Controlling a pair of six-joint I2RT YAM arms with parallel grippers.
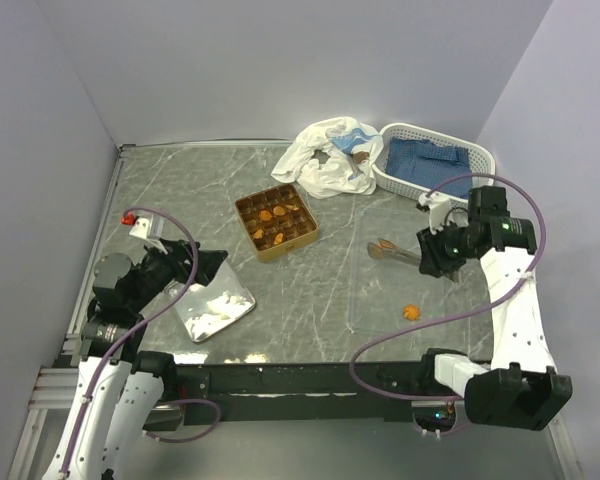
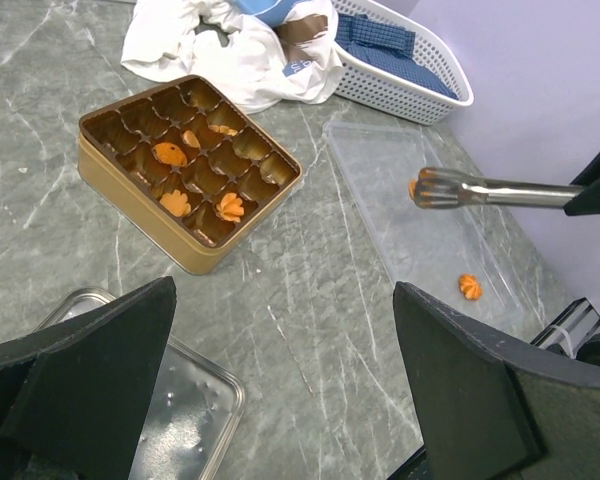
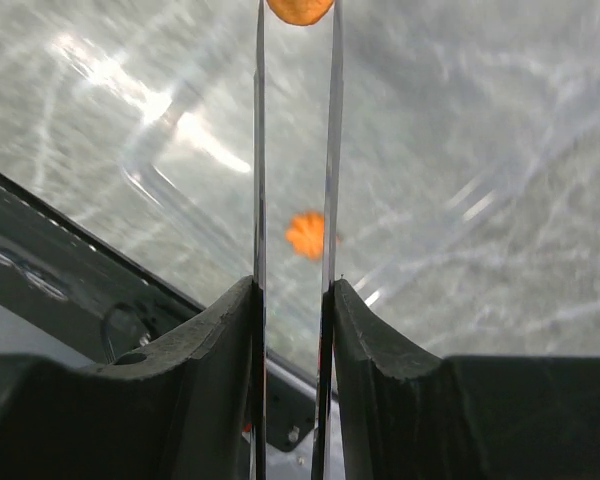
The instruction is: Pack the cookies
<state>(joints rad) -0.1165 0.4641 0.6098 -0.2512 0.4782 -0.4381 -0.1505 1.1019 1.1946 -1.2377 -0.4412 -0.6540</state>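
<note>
Right gripper (image 3: pixel 293 290) clamped on tongs (image 2: pixel 500 190); tongs pinch cookie (image 3: pixel 298 8) over clear tray (image 2: pixel 380 160), right of tin (image 2: pixel 130 195). I spot loose cookie (image 1: pixel 411 311) nearer. Left gripper (image 2: pixel 280 300) wide apart. Cookie light, brittle: I'd squeeze edges gently.

Lit brightly and evenly from overhead, casting only faint, soft shadows. Blurred and smeared in the right wrist view (worst toward the top), with white glare on the table (image 3: pixel 40 110) and the cookies (image 3: pixel 305 235) reduced to orange smudges. Sharper elsewhere.
</note>
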